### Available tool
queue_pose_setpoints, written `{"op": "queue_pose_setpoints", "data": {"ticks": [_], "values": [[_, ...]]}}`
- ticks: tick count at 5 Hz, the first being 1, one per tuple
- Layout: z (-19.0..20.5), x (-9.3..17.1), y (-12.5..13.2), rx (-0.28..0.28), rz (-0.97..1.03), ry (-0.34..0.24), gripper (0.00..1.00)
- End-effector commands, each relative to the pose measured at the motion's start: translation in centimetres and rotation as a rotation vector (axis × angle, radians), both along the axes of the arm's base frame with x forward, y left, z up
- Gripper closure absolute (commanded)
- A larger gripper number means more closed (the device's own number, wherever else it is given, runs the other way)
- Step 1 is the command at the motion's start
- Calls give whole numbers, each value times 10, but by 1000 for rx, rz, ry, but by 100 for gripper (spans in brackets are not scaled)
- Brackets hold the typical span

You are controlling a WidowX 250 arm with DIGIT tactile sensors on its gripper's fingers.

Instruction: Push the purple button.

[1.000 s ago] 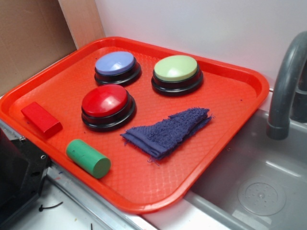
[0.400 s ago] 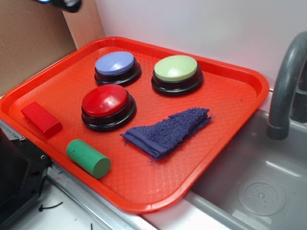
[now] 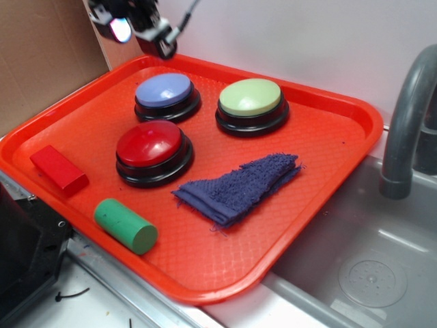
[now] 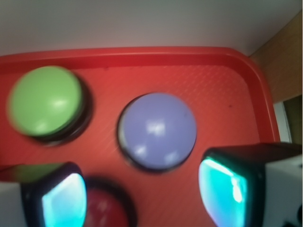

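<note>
Exterior view: red tray (image 3: 328,157) sits next to a grey sink (image 3: 369,266) w/ faucet (image 3: 403,130) at 3 o'clock. Purple button (image 3: 166,96) at tray's 11 o'clock, green button (image 3: 251,104) just beside it toward 1 o'clock, red button (image 3: 151,150) near centre, at 6 o'clock from the purple one. Blue cloth (image 3: 239,186) lies folded at 4 o'clock of the red button, apart from it. Green cylinder (image 3: 126,226) on its side near tray's front edge, red block (image 3: 59,168) at 9 o'clock corner. Gripper (image 3: 136,27) hangs in the air over the tray's back-left rim, at 11 o'clock from purple button, not touching anything. Wrist view: purple button (image 4: 157,130) sits centre frame btwn the two fingertips (image 4: 222,187), jaws wide apart, nothing held; green btn (image 4: 45,100) at 9 o'clock, slightly blurred.
</note>
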State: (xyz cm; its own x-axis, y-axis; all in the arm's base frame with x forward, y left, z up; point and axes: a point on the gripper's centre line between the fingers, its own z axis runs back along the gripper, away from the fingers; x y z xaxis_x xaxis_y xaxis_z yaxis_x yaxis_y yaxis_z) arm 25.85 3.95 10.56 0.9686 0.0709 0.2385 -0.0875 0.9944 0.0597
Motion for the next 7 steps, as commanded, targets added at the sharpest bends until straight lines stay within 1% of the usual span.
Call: {"op": "queue_pose_setpoints", "data": {"ticks": [1, 2, 3, 4, 5, 6, 7], "values": [[-34, 23, 19, -5, -12, 12, 0], [-43, 25, 24, 4, -5, 29, 0], [-43, 21, 33, -2, 23, 67, 0], [-19, 15, 36, 17, 50, 76, 0], [17, 12, 39, 34, 50, 96, 0], [38, 3, 42, 38, 77, 79, 0], [49, -4, 44, 43, 91, 63, 0]]}}
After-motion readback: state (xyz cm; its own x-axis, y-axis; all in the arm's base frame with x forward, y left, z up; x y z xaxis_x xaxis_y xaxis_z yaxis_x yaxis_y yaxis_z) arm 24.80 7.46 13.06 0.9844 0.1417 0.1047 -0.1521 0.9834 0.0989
